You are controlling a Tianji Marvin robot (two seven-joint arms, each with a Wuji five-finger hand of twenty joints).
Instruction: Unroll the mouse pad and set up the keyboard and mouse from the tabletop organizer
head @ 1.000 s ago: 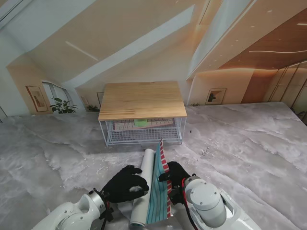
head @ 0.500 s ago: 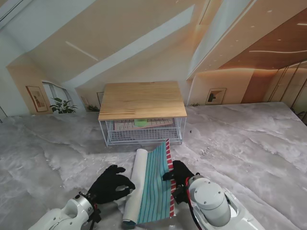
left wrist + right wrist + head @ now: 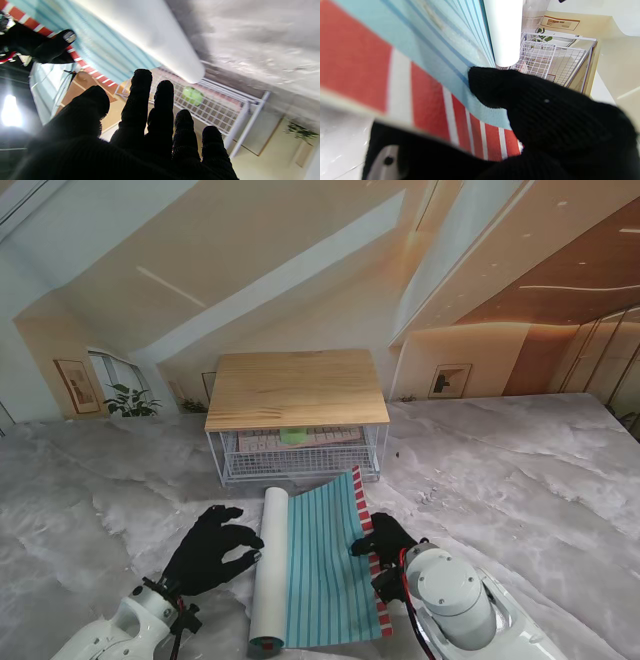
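Observation:
The mouse pad (image 3: 322,565) lies partly unrolled on the marble table, teal stripes up, with a red-and-white border (image 3: 370,560) on its right edge. Its white rolled part (image 3: 265,570) lies along the left side. My left hand (image 3: 208,548) is open beside the roll (image 3: 150,32), fingers spread, fingertips at the roll. My right hand (image 3: 385,540) is shut on the pad's red border (image 3: 425,117), thumb on top. The wire organizer (image 3: 300,460) stands farther from me, holding a keyboard (image 3: 325,438) and a green mouse (image 3: 292,436) (image 3: 192,95).
A wooden top (image 3: 297,388) covers the organizer's wire basket (image 3: 545,60), which opens towards me. Grey marble table (image 3: 520,480) spreads to both sides of the pad. Framed pictures and a plant stand along the far wall.
The roll has travelled left and the pad has gone from standing on edge to lying flat and wider. My left hand moved left with the roll; my right hand kept hold of the border.

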